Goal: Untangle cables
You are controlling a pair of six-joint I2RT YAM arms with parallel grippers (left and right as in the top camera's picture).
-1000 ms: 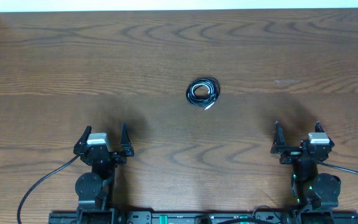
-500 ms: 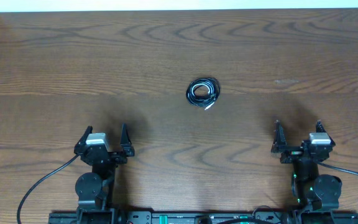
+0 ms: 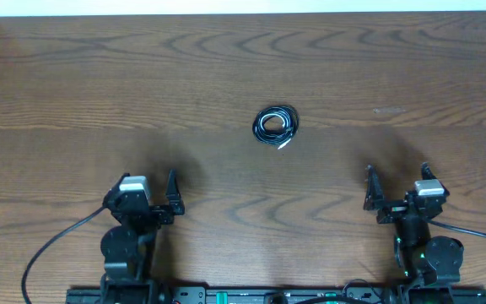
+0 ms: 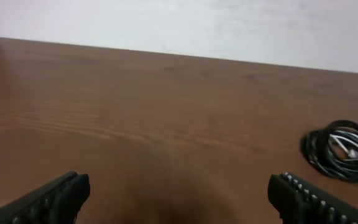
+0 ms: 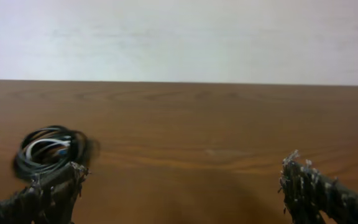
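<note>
Both arms have shifted a touch since a second ago: the left gripper (image 3: pixel 146 184) has turned slightly on the spot, and the right gripper (image 3: pixel 396 176) has crept a little to the left and farther out, while the cables (image 3: pixel 276 125) have not stirred.

Over on the near left, the left gripper sits well above the table (image 3: pixel 99 84) with its jaws spread wide and nothing between them. From its wrist view only the two dark fingers (image 4: pixel 55 196) poke in at the bottom corners, bare wood between them, and the bundle lies off to the far right of that view (image 4: pixel 340 149). A thick black wire (image 3: pixel 49 253) loops away from the left gripper toward the near edge.

Near the middle of the table, a bit farther out than either arm, the cables lie wound in a small tight coil, mostly black with a white cord showing through the loops. It is well apart from both grippers and touched by neither.

On the near right, the right gripper is just as wide open and empty. Its wrist view has the coil (image 5: pixel 47 151) ahead on the left, beyond its left finger (image 5: pixel 42 196). A pale wall (image 5: pixel 179 37) rises behind the table's far edge.
</note>
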